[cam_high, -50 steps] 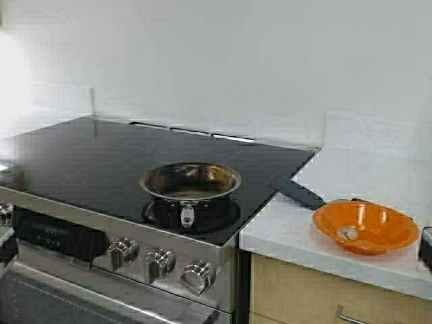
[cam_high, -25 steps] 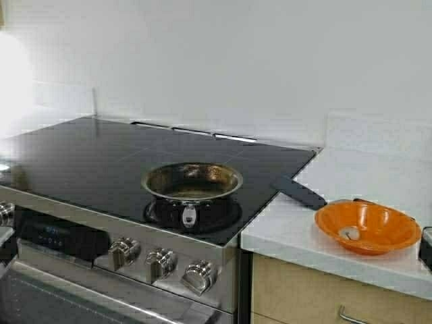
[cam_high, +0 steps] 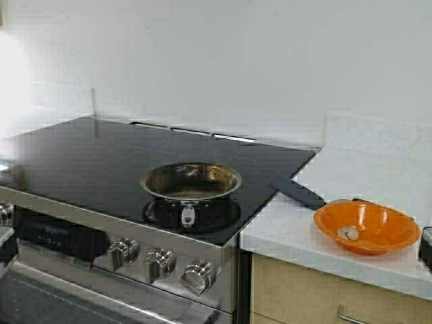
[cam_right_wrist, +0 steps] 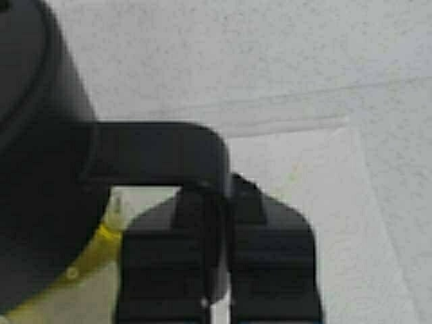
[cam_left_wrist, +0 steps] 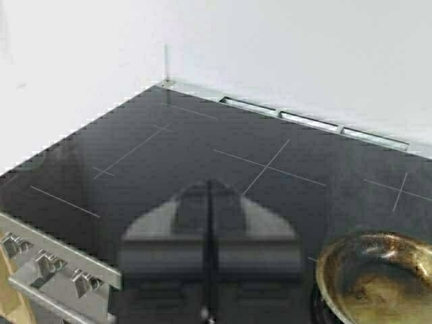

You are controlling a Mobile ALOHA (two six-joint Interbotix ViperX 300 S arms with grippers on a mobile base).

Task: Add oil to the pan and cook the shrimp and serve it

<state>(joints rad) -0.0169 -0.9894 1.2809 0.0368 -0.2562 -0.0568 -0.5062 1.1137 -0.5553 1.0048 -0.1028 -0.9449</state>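
Note:
The steel pan (cam_high: 191, 181) stands on the front right burner of the black cooktop (cam_high: 101, 158), browned inside and holding nothing; its rim also shows in the left wrist view, pan (cam_left_wrist: 378, 277). One pale shrimp (cam_high: 348, 233) lies in the orange bowl (cam_high: 388, 229) on the white counter. My left gripper (cam_left_wrist: 209, 189) hovers shut and holding nothing over the cooktop, beside the pan. My right gripper (cam_right_wrist: 219, 196) is shut close to the black handle (cam_right_wrist: 169, 152) of the jug, whose black lid (cam_right_wrist: 34, 135) and yellow oil (cam_right_wrist: 101, 246) show beside it. Neither arm appears in the high view.
A black utensil handle (cam_high: 297, 192) lies across the cooktop's right edge onto the counter (cam_high: 351, 172). Stove knobs (cam_high: 158, 263) line the front panel. A white wall backs the stove. A dark object (cam_high: 426, 246) sits at the counter's right edge.
The whole scene is practically unchanged in the high view. Pan and bowl keep their places on stove and counter.

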